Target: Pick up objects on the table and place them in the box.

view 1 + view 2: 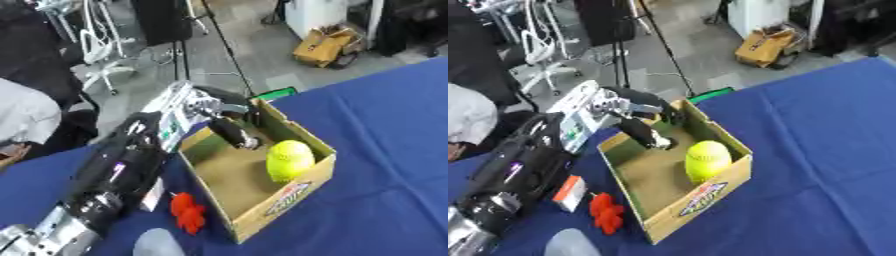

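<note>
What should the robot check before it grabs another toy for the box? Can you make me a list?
1. Yellow ball inside the box: ok.
2. Left hand out of the box: not ok, its fingers reach over the box's inside.
3. Left hand holding nothing: cannot tell.
4. Red toy on the blue table beside the box, waiting: ok.
5. Small orange and white box near the arm, also waiting: ok.
6. Right hand ready: cannot tell, it is not in view.

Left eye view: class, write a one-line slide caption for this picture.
The robot's left hand reaches into an open cardboard box holding a yellow ball, while a red object waits on the blue table.
</note>
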### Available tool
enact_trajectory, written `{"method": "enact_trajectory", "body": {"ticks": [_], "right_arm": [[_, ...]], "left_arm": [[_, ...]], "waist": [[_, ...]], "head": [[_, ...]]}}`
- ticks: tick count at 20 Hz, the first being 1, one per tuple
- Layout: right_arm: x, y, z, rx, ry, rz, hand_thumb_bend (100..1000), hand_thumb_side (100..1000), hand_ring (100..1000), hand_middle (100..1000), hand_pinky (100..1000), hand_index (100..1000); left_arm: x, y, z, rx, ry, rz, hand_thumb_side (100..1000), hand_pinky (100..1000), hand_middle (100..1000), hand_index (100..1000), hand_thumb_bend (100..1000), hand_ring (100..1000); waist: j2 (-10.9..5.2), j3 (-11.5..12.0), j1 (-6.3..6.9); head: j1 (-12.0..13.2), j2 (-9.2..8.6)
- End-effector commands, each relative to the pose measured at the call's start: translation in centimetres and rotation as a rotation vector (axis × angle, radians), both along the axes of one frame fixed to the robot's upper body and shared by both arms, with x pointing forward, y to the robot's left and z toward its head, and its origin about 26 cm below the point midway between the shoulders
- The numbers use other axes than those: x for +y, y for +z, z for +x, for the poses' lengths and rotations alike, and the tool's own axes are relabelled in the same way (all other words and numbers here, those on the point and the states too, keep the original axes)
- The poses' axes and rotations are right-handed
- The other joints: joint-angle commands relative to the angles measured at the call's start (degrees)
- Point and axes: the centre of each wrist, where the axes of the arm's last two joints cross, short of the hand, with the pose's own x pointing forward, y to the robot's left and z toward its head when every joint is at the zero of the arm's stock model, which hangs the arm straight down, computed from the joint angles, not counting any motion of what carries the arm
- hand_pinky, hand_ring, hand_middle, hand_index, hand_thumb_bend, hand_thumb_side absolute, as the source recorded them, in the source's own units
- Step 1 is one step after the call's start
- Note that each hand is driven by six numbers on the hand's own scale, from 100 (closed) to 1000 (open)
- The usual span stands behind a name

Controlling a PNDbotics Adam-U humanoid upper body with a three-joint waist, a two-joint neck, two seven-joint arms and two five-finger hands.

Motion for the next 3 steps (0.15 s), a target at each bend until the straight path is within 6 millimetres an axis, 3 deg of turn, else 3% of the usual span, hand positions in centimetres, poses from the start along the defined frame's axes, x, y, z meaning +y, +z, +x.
{"method": "enact_trajectory", "body": {"ticks": [1,3], "right_arm": [[-0.4,1.1,-0.7,-0.019,-0.03,-0.044,100,479,797,524,884,540],[-0.7,1.1,-0.8,-0.013,-0.049,-0.045,100,479,797,526,884,540]], "left_arm": [[3.1,4.3,-3.8,-0.169,-0.068,-0.112,635,721,838,1000,216,828],[4.6,5.2,-6.4,-0.224,-0.093,-0.129,613,581,829,1000,244,759]], "waist": [[-1.37,0.8,-1.05],[-1.59,2.02,-1.41]], "head": [[-1.45,0.19],[-2.49,0.38]]}}
